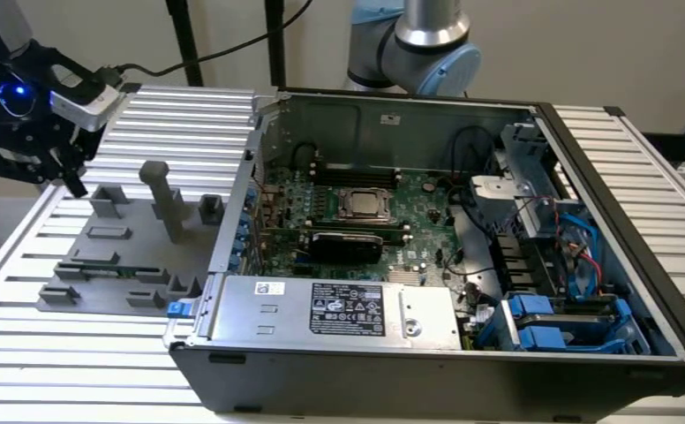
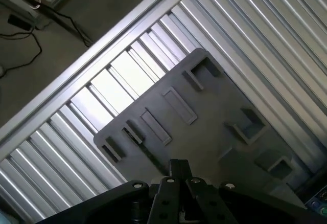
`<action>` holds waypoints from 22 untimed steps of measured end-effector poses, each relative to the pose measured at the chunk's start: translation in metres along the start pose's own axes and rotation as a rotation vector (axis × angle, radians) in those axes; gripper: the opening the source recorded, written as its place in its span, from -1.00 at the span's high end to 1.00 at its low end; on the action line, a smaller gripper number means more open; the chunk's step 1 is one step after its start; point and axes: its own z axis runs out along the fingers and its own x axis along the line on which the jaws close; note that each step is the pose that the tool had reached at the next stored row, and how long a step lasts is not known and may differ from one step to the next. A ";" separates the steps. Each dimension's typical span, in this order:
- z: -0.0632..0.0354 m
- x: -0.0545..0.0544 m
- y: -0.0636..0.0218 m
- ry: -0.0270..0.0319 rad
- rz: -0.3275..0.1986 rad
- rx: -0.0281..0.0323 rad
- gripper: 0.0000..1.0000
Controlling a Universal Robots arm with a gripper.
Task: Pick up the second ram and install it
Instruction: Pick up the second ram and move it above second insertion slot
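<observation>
And here is the gripper (image 1: 74, 184), up in the upper left of the exterior view, hanging above the far corner of the grey tray (image 1: 84, 296) with its fingers pinched together. The wrist view backs that up: the two fingertips (image 2: 178, 169) meet in a single point over the tray (image 2: 219, 106). A blue light (image 1: 13, 90) glows on the gripper's body. The second ram (image 1: 109, 268) looks to be the thin green strip lying flat in a slot of the tray, toward the exterior view's left and nearer the camera than the gripper, well apart from the fingers (it is small and hard to make out). A grey post (image 1: 163, 199) stands upright on the tray between the gripper and the open computer case (image 1: 437, 371). Inside the case lies the green motherboard (image 1: 419, 199), with the silver processor socket (image 1: 364, 205) near its middle and a black-topped card (image 1: 345, 240) just in front of the socket. A silver power supply (image 1: 331, 309) sits along the near wall. Everything rests on a slatted metal table (image 1: 71, 353), and the arm's base (image 1: 419, 44) rises behind the case.
</observation>
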 end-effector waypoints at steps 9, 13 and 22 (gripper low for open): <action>0.0077 0.000 -0.0003 0.0072 -0.163 -0.0034 0.79; 0.0110 0.000 -0.0005 0.0104 -0.236 -0.0050 0.79; 0.0188 0.000 -0.0008 0.0175 -0.399 -0.0084 0.79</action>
